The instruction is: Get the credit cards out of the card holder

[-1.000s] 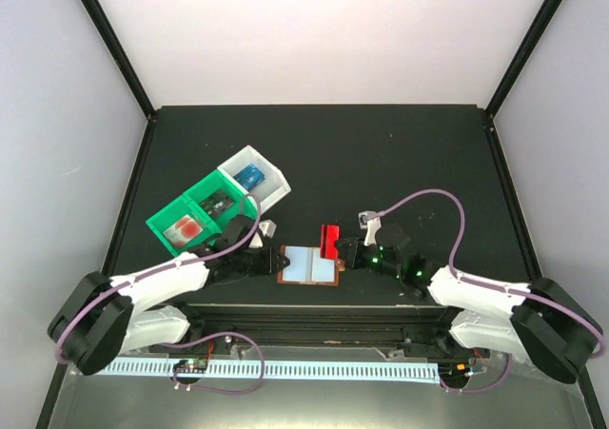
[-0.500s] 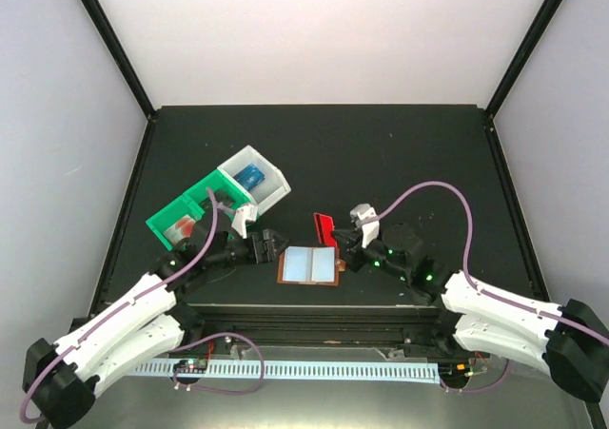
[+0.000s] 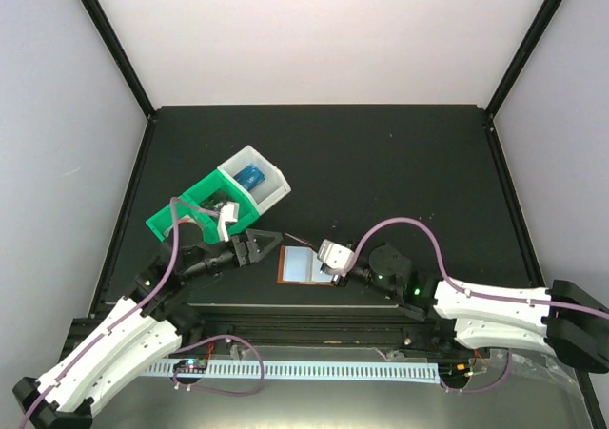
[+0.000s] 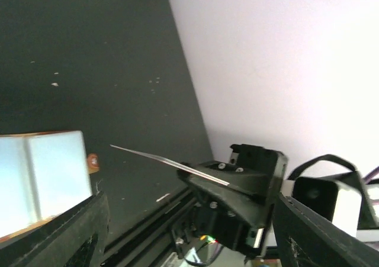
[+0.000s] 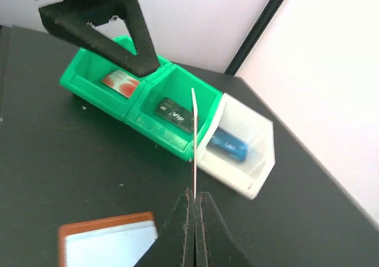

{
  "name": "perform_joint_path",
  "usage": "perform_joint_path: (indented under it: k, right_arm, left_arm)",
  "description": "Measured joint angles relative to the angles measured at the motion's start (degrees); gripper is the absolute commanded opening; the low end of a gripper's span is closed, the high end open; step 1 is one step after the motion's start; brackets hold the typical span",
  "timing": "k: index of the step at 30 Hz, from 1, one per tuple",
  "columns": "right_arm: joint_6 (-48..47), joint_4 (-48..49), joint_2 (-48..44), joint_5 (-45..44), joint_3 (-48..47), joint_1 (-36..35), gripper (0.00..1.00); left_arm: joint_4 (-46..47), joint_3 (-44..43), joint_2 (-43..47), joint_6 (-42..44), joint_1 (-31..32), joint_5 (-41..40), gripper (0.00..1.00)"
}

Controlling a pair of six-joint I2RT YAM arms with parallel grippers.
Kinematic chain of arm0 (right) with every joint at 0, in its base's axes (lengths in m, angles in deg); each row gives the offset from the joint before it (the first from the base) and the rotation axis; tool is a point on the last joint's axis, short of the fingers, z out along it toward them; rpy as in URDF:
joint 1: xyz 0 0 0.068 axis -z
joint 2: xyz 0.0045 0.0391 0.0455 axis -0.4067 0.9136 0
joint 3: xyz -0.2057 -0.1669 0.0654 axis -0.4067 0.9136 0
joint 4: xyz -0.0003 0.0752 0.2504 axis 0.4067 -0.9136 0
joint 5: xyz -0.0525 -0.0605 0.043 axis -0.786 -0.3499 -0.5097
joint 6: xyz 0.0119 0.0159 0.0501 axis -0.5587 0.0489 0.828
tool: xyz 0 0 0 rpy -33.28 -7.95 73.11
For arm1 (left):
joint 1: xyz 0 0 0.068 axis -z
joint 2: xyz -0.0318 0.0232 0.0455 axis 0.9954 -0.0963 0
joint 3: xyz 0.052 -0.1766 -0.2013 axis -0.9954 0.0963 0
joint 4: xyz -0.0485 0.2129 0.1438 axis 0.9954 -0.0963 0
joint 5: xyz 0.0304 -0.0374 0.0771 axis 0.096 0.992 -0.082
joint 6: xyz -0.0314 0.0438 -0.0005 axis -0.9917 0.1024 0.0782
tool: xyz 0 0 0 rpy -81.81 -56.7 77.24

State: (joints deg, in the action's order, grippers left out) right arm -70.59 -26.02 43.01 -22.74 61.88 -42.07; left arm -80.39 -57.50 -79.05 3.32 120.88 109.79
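R arm (image 3: 485, 301) reaches over the near-centre of the counter (image 3: 400, 163); its jaws are clamped tight on one credit card (image 5: 193, 125), held on edge. Both wrist cams see it as a thin line only, so its colour can't be told. That card is up off the counter, by the far edge of the card holder (image 3: 303, 265) & clear of it. The holder lies flat & unfolded near the counter's front edge, brown rim w/ two pale bluish pockets facing up; can't tell whether the pockets hold anything. L arm (image 3: 124, 320) ends just left of the holder, jaws spread wide w/ nothing between them, apart from holder & card. Behind-left of the holder sits the bin tray (image 5: 95, 100), 2 green compartments + 1 white. Red-and-white card (image 5: 121, 82) is in the end green one, dark card (image 5: 172, 109) in the middle green one, blue card (image 5: 228, 142) in the white one.
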Motion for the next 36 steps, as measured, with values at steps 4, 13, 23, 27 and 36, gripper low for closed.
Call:
perform_joint_path:
  k: [4, 13, 23, 27, 36]
  right_arm:
    - [-12.26, 5.18, 1.14, -3.85, 1.53, -2.91, 0.01]
    - [-29.73, 15.23, 9.03, -14.82, 0.72, -7.85, 0.01]
    - [-45.31, 29.77, 17.20, -25.33, 0.09, -12.26, 0.01]
    - [-51.25, 35.52, 21.18, -28.26, 0.09, -14.49, 0.01]
    - [-59.95, 44.78, 29.05, -34.95, -0.15, -16.72, 0.08]
  left_arm:
    - [3.50, 0.63, 1.49, -4.63, 0.00, 2.45, 0.68]
    - [13.84, 7.37, 1.49, -15.82, 0.00, 6.97, 0.60]
    - [17.29, 8.00, 0.61, -20.39, 0.00, 7.98, 0.40]
    - [17.49, 8.02, 1.01, -21.16, 0.00, 7.63, 0.16]
    - [12.15, 8.17, 1.01, -19.04, 0.00, 5.27, 0.02]
